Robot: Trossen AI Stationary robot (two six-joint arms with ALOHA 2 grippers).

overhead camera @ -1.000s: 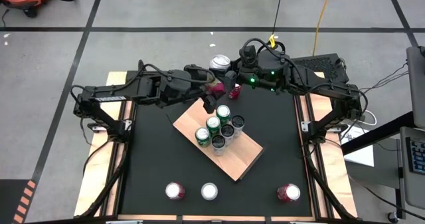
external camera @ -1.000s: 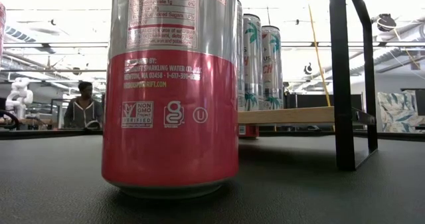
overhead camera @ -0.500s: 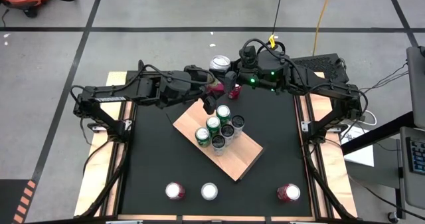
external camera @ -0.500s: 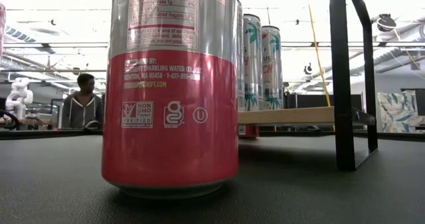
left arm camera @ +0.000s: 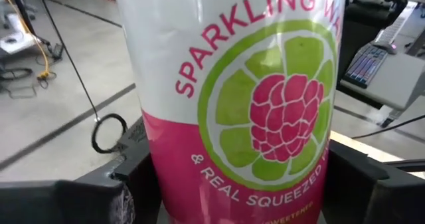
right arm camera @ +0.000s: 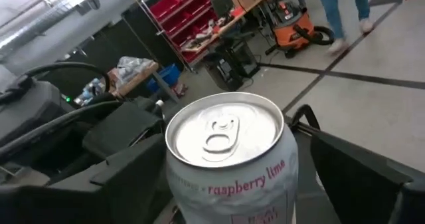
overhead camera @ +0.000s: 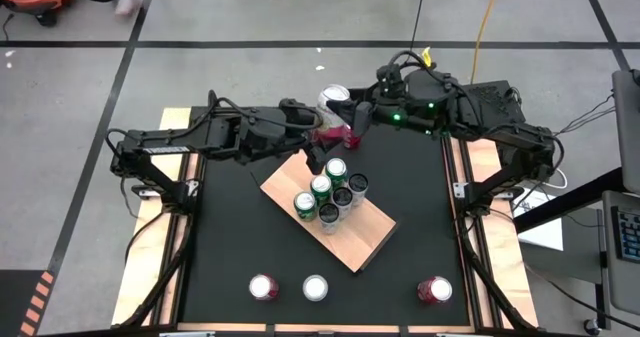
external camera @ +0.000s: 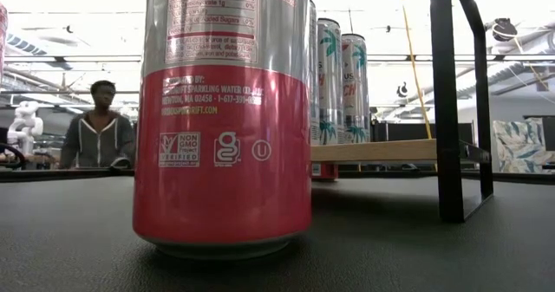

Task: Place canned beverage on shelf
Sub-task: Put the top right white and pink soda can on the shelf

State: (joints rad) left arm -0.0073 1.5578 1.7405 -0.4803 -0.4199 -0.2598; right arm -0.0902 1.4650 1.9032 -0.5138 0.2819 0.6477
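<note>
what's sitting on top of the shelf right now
Six upright cans stand clustered around the middle of the shelf; the rest of the board is bare. Under it, the low view shows part of another can; the rest is hidden.

A pink can [external camera: 223,119] stands on the tabletop [external camera: 390,249]; behind it, cans [external camera: 340,80] stand on the shelf [external camera: 381,150].
</note>
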